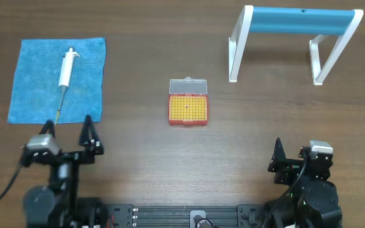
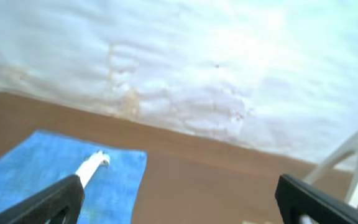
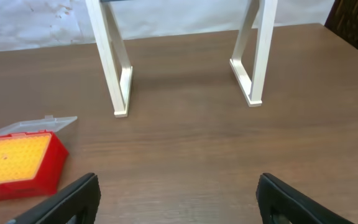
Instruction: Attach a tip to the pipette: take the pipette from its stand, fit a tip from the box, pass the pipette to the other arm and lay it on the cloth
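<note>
The left gripper [image 1: 68, 129] is spread wide with nothing between its black fingers. In the top view it sits at the near edge of a square blue cloth [image 1: 33, 95], close to the left arm's base. One finger overlaps the cloth's lower edge and the other overlaps its lower right corner.

A slim white plastic pipette [image 1: 65, 71] lies flat on this cloth, free of both grippers. Its thumb-button end points away from the arms. A thin yellowish tip [image 1: 57, 114] is fitted to its near end and points towards the left gripper. Whether the tip touches a finger cannot be told. In the left wrist view, the pipette's white upper end shows on the cloth, just beyond one finger.

The right gripper [image 3: 178, 202] is also spread wide and holds nothing. It is held up beside the right arm's base, well apart from the other things.

A small red box of yellow pipette tips [image 1: 188, 109] stands near the middle of the brown wooden table [image 1: 170, 164], with its clear lid folded back. A stand with white legs and a blue crossbar [image 1: 296, 22] stands at the far right.
</note>
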`<state>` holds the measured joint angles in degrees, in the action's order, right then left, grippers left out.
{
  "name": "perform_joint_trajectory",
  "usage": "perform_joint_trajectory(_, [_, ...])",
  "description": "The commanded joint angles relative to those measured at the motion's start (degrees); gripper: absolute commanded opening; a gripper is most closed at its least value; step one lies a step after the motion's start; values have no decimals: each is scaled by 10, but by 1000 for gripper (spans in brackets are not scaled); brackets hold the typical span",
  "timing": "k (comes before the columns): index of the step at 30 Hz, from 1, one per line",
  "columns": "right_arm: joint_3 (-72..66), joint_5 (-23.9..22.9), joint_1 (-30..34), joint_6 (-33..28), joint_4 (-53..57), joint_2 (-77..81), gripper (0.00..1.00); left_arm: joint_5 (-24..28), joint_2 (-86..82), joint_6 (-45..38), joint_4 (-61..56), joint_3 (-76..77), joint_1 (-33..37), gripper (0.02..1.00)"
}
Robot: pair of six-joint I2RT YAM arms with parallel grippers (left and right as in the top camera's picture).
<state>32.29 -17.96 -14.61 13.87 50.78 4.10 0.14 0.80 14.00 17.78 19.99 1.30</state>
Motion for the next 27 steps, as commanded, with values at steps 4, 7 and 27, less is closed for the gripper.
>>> perform_joint_trajectory(4, [-4,-9,2,7,-2,-4,814,51,-6,-76,-146,-160,-5,996])
perform_joint_trajectory(7, [-4,-9,2,7,-2,-4,814,51,-6,-58,-178,-198,13,996])
perform_joint_trajectory(27, [-4,-9,2,7,-2,-4,814,49,-5,-59,-136,-197,13,996])
